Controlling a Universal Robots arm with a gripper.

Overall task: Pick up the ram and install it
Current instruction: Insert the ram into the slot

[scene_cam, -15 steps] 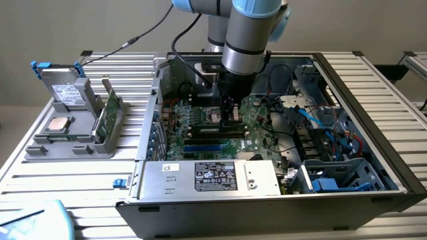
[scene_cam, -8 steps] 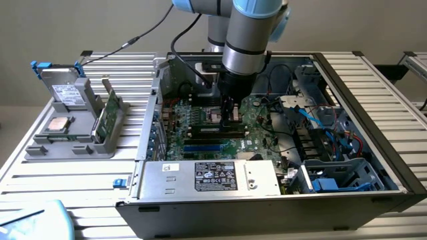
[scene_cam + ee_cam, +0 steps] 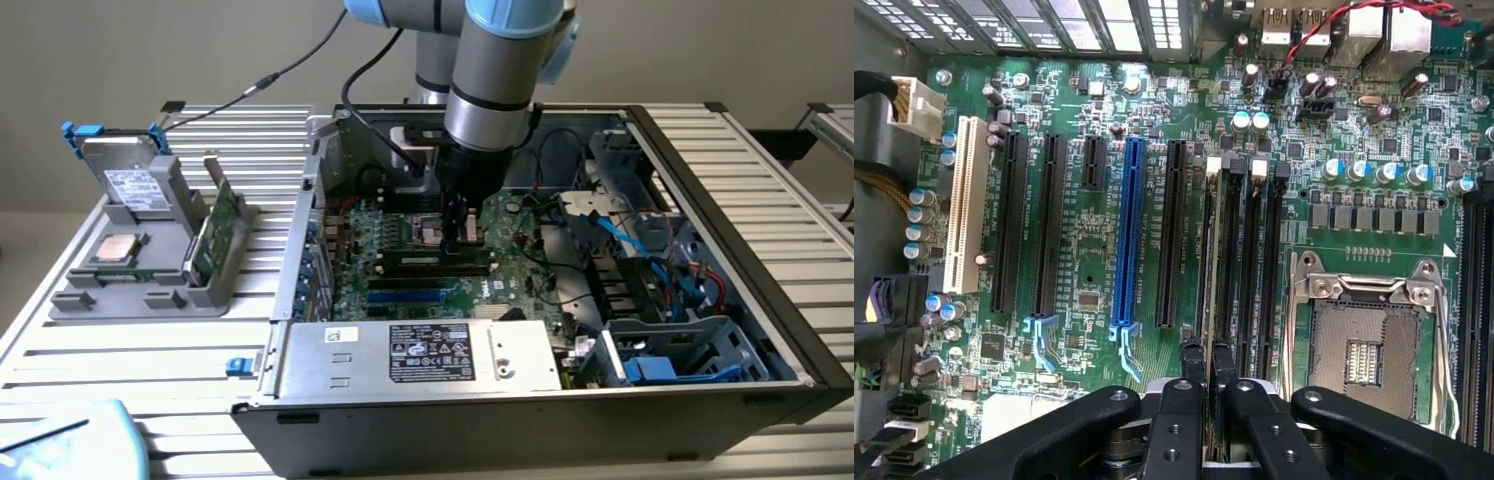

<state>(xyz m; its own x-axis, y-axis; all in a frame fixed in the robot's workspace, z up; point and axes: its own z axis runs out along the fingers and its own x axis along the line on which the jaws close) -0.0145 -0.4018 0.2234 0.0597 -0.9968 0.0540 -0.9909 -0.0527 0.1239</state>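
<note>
Wrist view: the black pincer (image 3: 1208,352) is closed on the ram (image 3: 1209,262), a long, narrow green circuit-board stick seen edge-on. The stick lies along the black memory slots (image 3: 1252,270) of the green motherboard (image 3: 1084,250), beside the square silver processor socket (image 3: 1364,350). In the exterior view the pincer (image 3: 466,236) reaches down inside the open grey metal computer case (image 3: 747,250), which stands on the ribbed metal surface (image 3: 134,345).

Slatted metal table (image 3: 134,360), open computer case (image 3: 467,440) on it, grey parts holder (image 3: 120,300) alongside
</note>
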